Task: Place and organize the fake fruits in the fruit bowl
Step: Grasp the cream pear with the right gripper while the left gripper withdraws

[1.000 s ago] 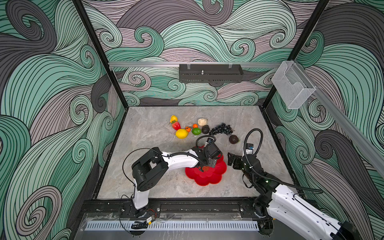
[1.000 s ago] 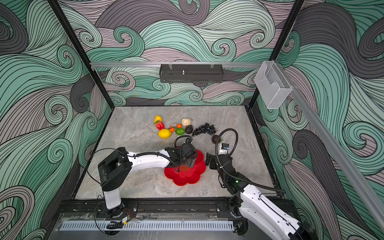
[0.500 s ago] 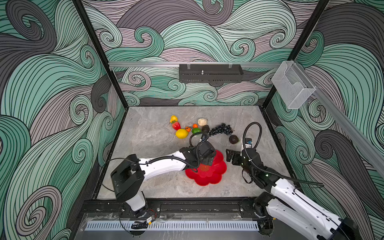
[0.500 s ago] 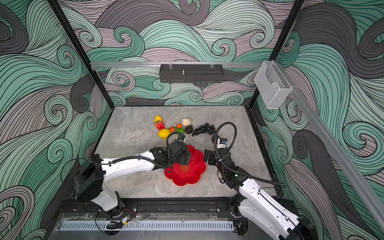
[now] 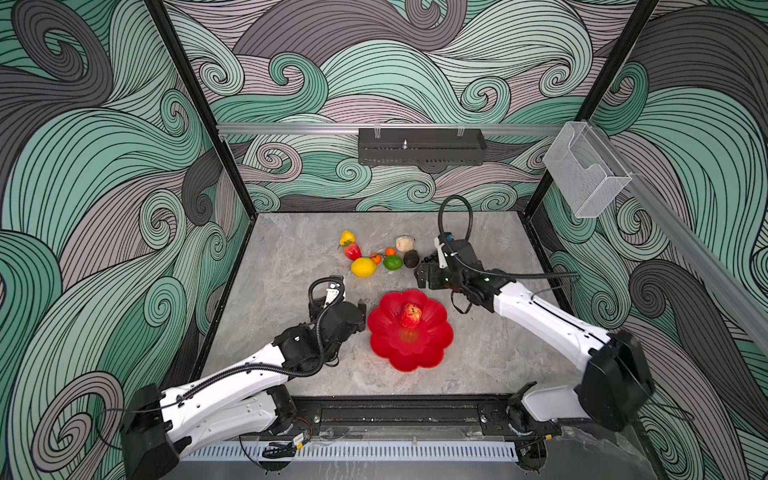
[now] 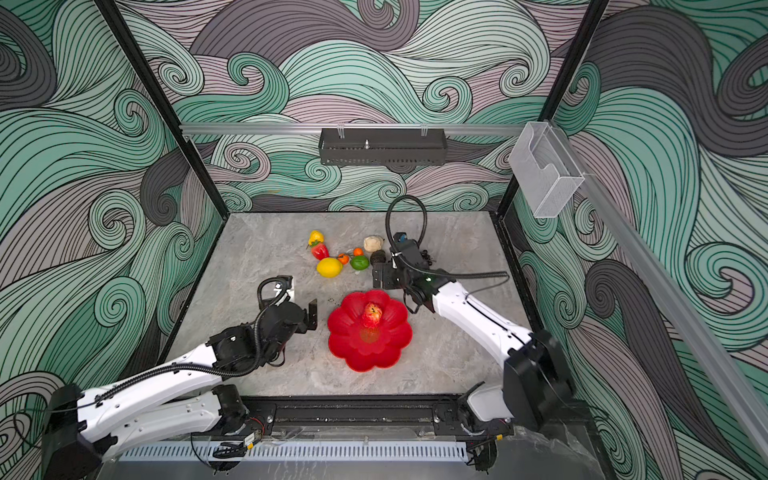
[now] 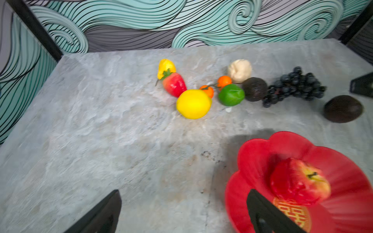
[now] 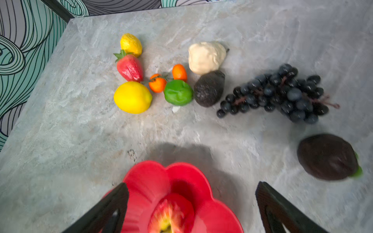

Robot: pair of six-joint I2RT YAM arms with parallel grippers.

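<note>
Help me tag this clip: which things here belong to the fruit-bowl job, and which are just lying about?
Job: fruit bowl, apple in it, lemon, lime, strawberry, small oranges, grape bunch, beige lump, dark brown fruits, small yellow fruit.
Lying about: black tray on the back rail, clear holder at right.

Bright even light, soft shadow by fruit bowl (image 8: 145,175), wrist views motion-blurred

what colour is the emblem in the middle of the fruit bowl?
Gold emblem on the red fruit bowl; clearest in the left wrist view.
</note>
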